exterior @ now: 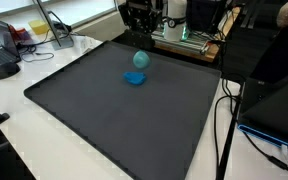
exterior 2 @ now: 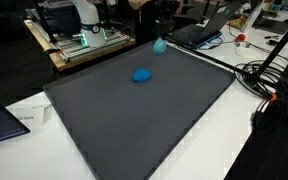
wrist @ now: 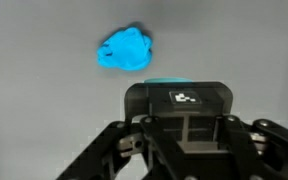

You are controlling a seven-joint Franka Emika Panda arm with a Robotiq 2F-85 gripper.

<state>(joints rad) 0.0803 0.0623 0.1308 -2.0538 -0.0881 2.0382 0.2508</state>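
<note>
White tabletop carries a dark grey square mat, seen in both exterior views. Black cables run off the mat's edge. Black gripper hangs over the far part of the mat, jaws closed down on a pale teal rounded object, which is held up clear of the surface. Bright blue crumpled lump lies on the mat near the teal object, not touching it. Wrist view: lump ahead of the gripper housing, only a teal sliver showing above it, fingertips hidden
</note>
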